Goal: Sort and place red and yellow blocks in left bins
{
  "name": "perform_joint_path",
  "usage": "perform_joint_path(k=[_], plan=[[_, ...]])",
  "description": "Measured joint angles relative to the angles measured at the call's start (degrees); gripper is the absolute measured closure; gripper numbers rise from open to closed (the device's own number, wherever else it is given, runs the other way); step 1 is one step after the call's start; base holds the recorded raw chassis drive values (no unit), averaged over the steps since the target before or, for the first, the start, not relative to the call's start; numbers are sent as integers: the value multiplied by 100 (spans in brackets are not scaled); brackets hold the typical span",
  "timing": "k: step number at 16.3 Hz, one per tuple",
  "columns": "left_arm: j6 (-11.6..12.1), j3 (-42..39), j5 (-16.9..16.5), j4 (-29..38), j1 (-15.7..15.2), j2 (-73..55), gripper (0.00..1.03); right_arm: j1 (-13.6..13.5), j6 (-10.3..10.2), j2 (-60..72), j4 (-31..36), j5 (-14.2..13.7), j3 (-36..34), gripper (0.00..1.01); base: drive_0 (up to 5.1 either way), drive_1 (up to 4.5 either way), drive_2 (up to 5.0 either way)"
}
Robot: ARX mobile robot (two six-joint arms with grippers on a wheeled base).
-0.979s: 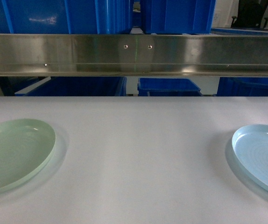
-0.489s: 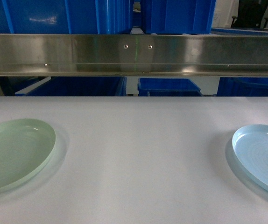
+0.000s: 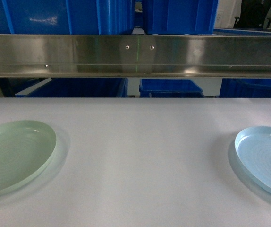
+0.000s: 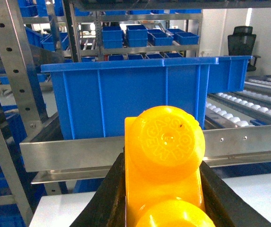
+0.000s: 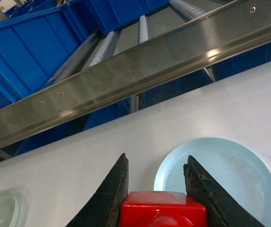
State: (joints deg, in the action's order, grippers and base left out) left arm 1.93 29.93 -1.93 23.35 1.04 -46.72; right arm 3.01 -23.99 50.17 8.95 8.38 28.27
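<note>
Between left pincer (image 4: 166,189) jaws, yellow block (image 4: 166,161); red block (image 5: 164,210) btwn right.

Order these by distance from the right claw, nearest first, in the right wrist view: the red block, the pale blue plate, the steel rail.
1. Red block, gripped in the right claw.
2. Pale blue plate, on the table just beyond, to the right.
3. Steel rail, crossing above the table's far edge.

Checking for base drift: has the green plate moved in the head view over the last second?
No. The green plate sits at the same spot relative to the steel rail.
</note>
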Motion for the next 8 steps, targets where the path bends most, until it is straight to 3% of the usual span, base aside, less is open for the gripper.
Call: perform_joint_path(k=[2, 8], plan=[[0, 0, 0, 0, 0, 0, 74, 0, 0, 0, 0, -2, 0, 72, 0, 0, 0], [2, 2, -13, 2, 15, -7, 74, 0, -2, 0, -2, 2, 11, 72, -453, 92, 385]])
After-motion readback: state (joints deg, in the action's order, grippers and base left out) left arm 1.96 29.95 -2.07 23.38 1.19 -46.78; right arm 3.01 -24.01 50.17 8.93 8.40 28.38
